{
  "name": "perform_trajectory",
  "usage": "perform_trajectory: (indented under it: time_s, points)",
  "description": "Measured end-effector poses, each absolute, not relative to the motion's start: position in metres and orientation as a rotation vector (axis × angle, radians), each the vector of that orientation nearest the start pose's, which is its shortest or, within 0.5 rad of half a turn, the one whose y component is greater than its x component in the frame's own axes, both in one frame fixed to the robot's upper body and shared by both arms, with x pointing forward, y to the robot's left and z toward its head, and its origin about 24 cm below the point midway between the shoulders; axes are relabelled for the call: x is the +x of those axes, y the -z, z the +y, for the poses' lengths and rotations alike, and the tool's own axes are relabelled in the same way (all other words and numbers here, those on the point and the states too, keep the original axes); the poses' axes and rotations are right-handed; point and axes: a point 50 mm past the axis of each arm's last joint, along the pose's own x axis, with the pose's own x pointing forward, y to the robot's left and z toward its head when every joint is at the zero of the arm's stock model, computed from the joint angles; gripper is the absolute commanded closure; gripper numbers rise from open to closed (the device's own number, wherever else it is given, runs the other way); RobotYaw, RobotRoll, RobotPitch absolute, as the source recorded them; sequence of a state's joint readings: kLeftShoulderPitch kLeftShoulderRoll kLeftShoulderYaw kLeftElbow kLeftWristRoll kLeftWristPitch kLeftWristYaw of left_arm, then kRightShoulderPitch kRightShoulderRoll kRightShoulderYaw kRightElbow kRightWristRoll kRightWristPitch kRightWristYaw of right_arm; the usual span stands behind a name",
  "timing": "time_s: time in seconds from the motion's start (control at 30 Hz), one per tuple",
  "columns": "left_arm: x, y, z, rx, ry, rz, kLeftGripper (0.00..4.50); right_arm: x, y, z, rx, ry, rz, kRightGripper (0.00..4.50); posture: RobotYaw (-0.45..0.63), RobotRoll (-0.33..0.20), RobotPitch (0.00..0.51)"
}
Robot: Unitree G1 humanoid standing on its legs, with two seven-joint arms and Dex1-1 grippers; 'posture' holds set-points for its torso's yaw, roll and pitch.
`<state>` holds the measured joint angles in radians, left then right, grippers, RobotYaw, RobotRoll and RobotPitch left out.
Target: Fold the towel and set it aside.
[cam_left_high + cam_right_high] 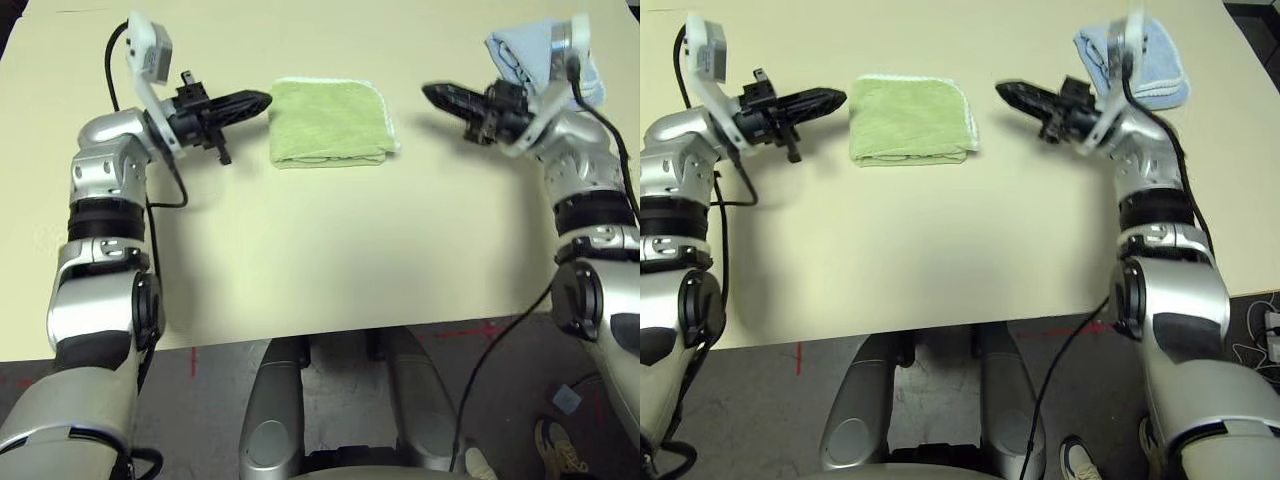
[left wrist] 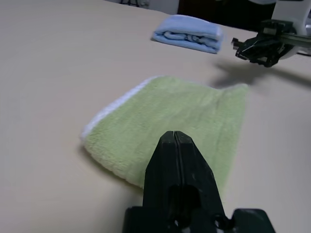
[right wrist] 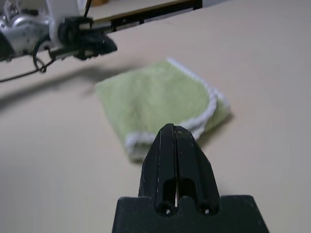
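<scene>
the towel [image 1: 330, 122] lies folded into a compact square on the cream table [image 1: 320, 260], toward its far side and about midway between the two arms. its white stitched edging shows along the far and right-hand sides, where the layers stack, so the fold looks finished and the cloth rests flat under its own weight with nothing pinning it.

the left claw [image 1: 262, 100] hangs just beside the towel's left edge, pointing in at it, fingers pressed together and empty. the right claw [image 1: 430, 94] points in from the other side, a little further off, also clenched on nothing. neither touches the cloth.

a light blue folded cloth [image 1: 1140, 62] sits near the table's far right corner, behind the right arm, well apart from the towel.

by my reading the folding is complete and what remains is setting the towel aside; the blue cloth's corner seems the likely spot, and the stack would need a grip through all layers to stay folded.
</scene>
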<state>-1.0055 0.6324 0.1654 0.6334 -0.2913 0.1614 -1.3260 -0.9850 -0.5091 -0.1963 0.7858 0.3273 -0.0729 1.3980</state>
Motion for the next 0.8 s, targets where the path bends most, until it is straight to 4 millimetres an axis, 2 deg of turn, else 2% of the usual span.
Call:
perform_trajectory:
  time_s: [0.07, 0.17, 0.33, 0.37, 0.5, 0.67, 0.8]
  points:
    - [0.353, -0.257, 0.231, 0.29, 1.065, -0.193, 3.2, 0.359, -0.226, -0.216, -0.258, -1.159, -0.325, 4.5, -0.01, 0.0, 0.354]
    - [0.352, -0.249, 0.232, 0.306, 1.069, -0.173, 2.04, 0.357, -0.225, -0.219, -0.315, -1.161, -0.31, 3.74, -0.01, 0.0, 0.357]
    - [0.35, -0.245, 0.231, 0.359, 1.108, -0.168, 0.19, 0.358, -0.221, -0.222, -0.401, -1.189, -0.279, 1.96, 0.0, 0.0, 0.356]
    - [0.35, -0.243, 0.23, 0.369, 1.115, -0.166, 0.0, 0.358, -0.222, -0.223, -0.411, -1.192, -0.283, 1.56, 0.0, 0.0, 0.356]
    - [0.347, -0.242, 0.233, 0.431, 1.141, -0.171, 0.0, 0.357, -0.22, -0.226, -0.461, -1.224, -0.284, 0.07, 0.01, 0.0, 0.351]
    - [0.343, -0.247, 0.24, 0.499, 1.13, -0.191, 0.0, 0.356, -0.217, -0.231, -0.457, -1.221, -0.266, 0.03, 0.01, 0.0, 0.343]
    - [0.341, -0.261, 0.243, 0.579, 1.138, -0.239, 0.0, 0.354, -0.211, -0.233, -0.446, -1.225, -0.26, 0.03, 0.0, 0.0, 0.331]
